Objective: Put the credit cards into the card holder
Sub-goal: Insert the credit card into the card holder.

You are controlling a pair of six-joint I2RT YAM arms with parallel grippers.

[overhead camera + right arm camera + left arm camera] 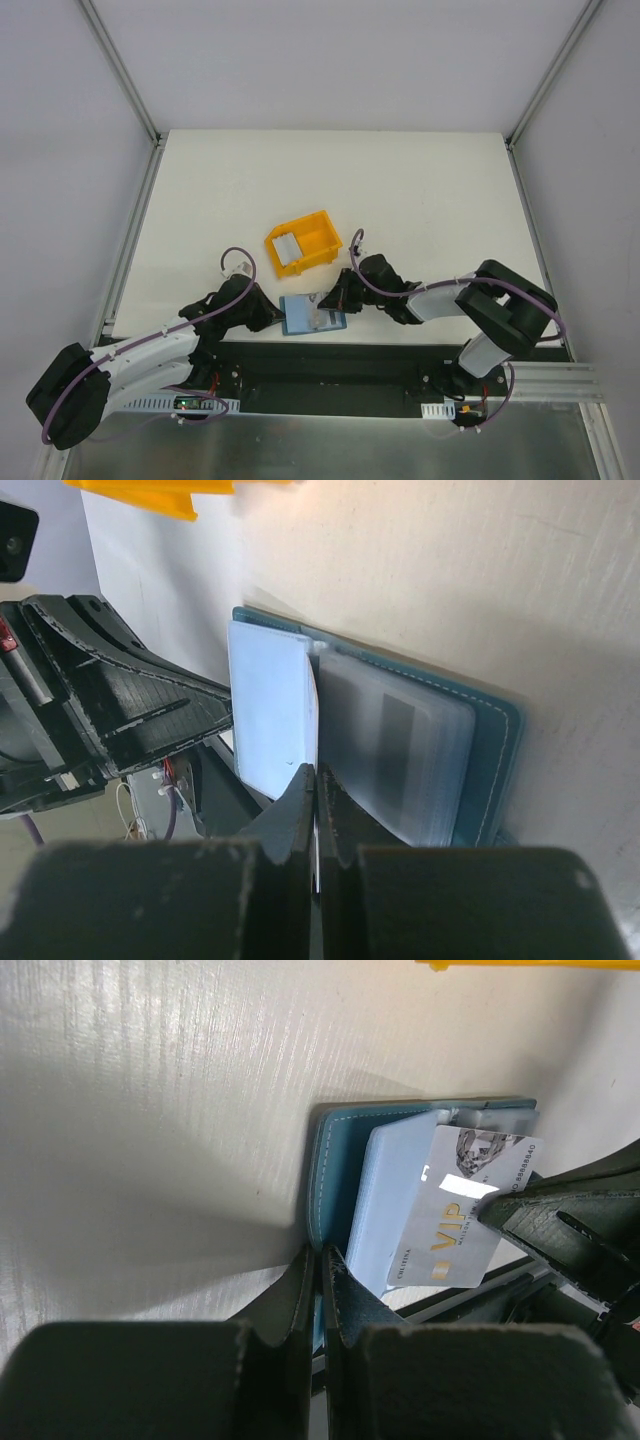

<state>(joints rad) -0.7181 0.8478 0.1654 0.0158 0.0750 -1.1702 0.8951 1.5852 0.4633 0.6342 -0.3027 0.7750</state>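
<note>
the card holder (313,315) lies open on the white worktop (420,200), close to its near edge, between the two arms. the left tool (322,1260) is closed, pinching the edge of the holder's teal cover. the right tool (315,777) is closed as well, nipping a grey credit card (460,1205) marked vip. the card lies slantwise over the pale blue pockets; whether its end sits inside one i cannot tell. just behind the holder stands a yellow bin (318,238) with something pale lying in it.
</note>
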